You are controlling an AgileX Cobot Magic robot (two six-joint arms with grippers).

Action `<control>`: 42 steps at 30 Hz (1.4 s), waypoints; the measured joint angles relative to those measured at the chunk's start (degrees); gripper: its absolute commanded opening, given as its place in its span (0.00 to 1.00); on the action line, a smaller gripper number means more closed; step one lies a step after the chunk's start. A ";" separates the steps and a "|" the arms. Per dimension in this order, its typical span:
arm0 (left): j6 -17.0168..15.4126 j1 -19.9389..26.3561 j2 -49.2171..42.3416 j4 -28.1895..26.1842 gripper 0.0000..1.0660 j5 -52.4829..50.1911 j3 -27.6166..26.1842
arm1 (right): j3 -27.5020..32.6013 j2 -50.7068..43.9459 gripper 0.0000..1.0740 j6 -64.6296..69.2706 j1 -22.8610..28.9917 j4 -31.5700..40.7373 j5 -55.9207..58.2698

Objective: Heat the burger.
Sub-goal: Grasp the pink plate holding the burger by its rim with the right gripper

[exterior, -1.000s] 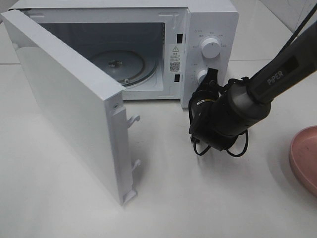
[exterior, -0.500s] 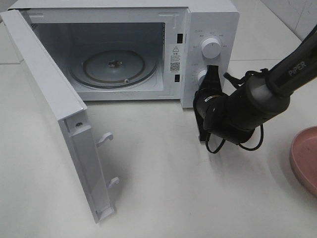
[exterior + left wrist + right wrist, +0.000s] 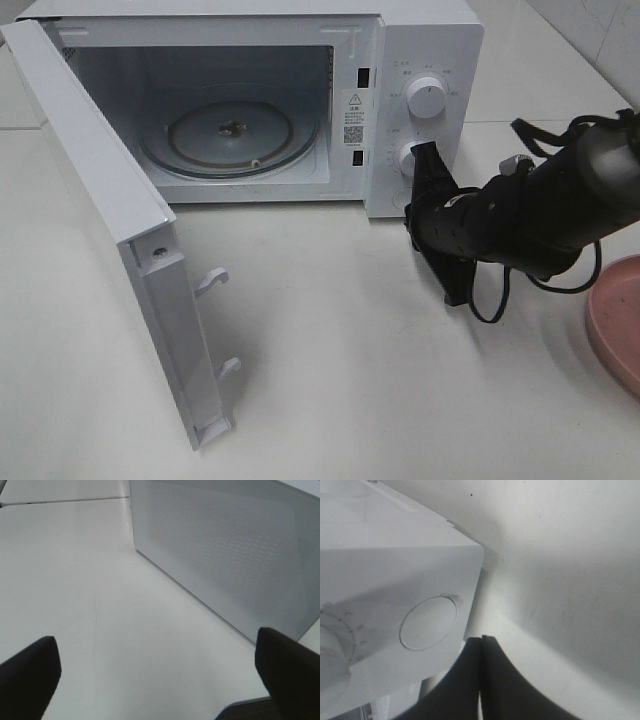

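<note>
Your right hand (image 3: 424, 152) is clenched on nothing, its tips just beside the flat round button of the microwave (image 3: 430, 50). Your left hand (image 3: 157, 660) hangs spread wide, empty, over the desk (image 3: 100, 605), near the open door (image 3: 100, 220). A pink plate (image 3: 615, 320) sits at the far right. The burger shows in none of your views, so you can't place it against either hand

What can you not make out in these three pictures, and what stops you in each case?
- Burger: in none of the views.
- Pink plate: exterior high, cut off by the right edge; its contents unseen.
- Microwave dial markings: exterior high, too small to read.
- Left gripper: left wrist, only two fingertips show; the bottom edge cuts the rest.
</note>
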 measured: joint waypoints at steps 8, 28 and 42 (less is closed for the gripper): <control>0.00 0.00 0.00 0.00 0.92 0.00 0.00 | 0.52 -6.82 0.00 -6.02 -4.41 -17.42 12.61; 0.00 0.00 0.00 0.00 0.92 0.00 0.00 | 0.57 -22.69 0.05 -48.36 -7.05 -35.35 55.58; 0.00 0.00 0.00 0.00 0.92 0.00 0.00 | 0.52 -29.39 0.80 -58.96 -14.32 -39.65 70.24</control>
